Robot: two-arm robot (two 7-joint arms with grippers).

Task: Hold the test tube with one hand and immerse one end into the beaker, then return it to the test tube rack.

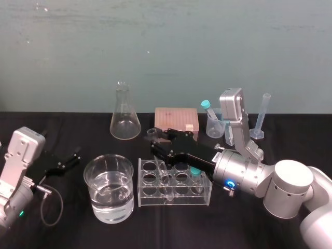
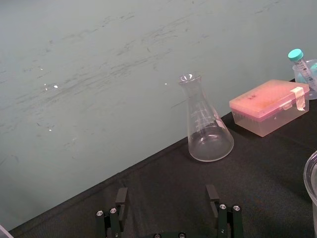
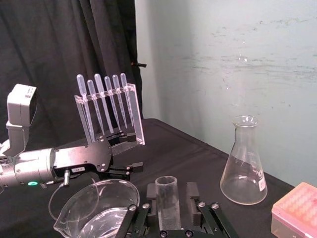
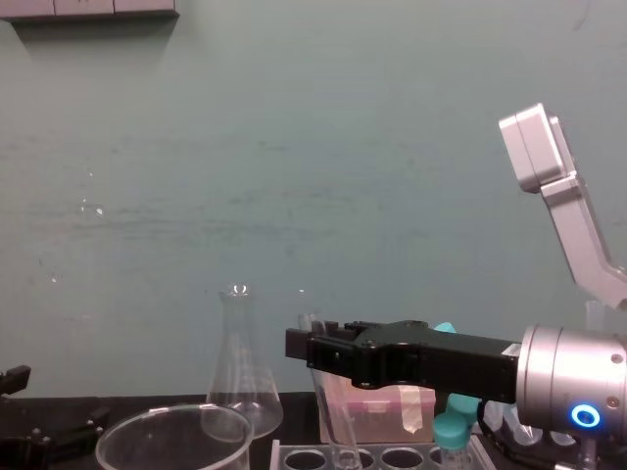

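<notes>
One-handed: test tube (image 4: pixel 331 413) between still-open fingers of right gripper (image 3: pixel 171 192).
Tilted into test tube rack (image 1: pixel 150 195), with left gripper (image 2: pixel 167 191) fingers spread.

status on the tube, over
Right hand around long clear glass test tube, tilted in pale translucent rack. Left hand open, parked left. Wide glass beaker beside rack.

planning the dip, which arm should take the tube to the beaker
Right: the right hand is at the tube in the rack, beside the beaker. The left hand sits open on the beaker's far side, away from the tube.
</notes>
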